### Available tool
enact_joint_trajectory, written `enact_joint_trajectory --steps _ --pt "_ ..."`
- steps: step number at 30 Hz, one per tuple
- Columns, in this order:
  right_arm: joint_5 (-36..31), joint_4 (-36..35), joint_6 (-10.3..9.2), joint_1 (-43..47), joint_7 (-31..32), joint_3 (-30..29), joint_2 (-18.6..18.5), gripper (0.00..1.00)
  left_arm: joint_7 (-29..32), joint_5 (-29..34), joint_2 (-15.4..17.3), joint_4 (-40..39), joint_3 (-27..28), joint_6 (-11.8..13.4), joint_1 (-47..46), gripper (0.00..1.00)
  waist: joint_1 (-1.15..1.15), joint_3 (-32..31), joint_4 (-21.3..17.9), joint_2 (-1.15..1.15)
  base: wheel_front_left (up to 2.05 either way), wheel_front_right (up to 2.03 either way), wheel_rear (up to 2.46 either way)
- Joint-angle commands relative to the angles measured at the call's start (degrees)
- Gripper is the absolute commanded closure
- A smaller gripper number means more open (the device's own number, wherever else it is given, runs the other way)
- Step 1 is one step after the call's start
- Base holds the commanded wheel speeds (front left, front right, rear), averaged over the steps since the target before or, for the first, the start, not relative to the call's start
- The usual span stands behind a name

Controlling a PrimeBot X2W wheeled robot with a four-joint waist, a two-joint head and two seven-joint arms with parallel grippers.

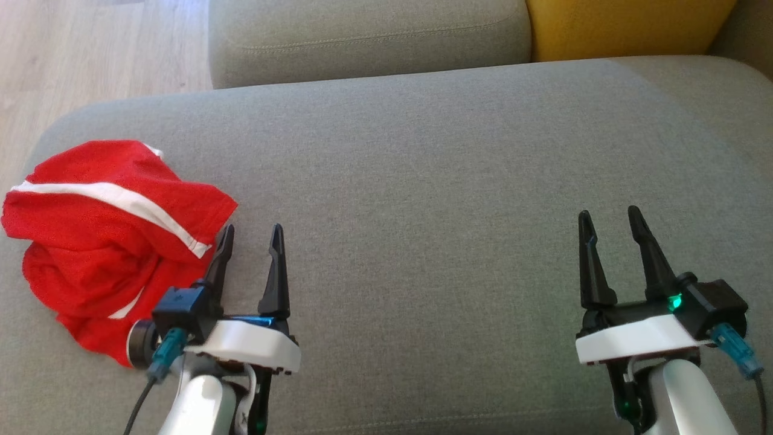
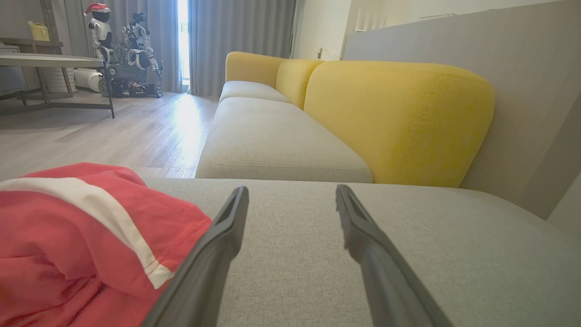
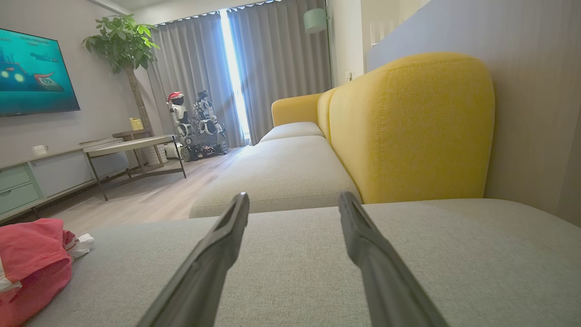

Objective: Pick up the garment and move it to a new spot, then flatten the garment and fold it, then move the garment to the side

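While garment lies crumpled on sofa cushion, left tool hovers just beside it, spread, likely ready for grasp; right tool well apart from garment, spread too.

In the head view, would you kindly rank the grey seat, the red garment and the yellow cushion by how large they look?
1. grey seat
2. red garment
3. yellow cushion, cropped by the frame's edge and farther off
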Motion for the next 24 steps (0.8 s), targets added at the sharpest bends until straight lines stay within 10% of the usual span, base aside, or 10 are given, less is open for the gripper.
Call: enact_joint_trajectory --steps 1,13,24 --pt "-0.43 -1.48 0.22 -3.05 -0.62 1.34 -0.42 0.00 -0.45 -0.07 -0.10 -1.50 1.42 0.18 -2.19 0.00 0.00 0.01 0.01 0.00 0.00 0.00 0.00" --pt "-1.18 -1.86 0.22 -2.50 -0.62 2.14 -0.42 0.00 -0.45 0.26 -0.11 -1.88 1.18 0.28 -2.73 0.00 0.00 0.43 2.86 0.00 0.00 0.00 0.00" --pt "-1.73 -2.17 0.22 -2.00 -0.41 4.37 -0.42 0.00 -0.45 0.74 -0.11 -2.82 1.80 0.79 -3.06 0.00 0.00 1.26 13.06 0.00 0.00 0.00 0.00"
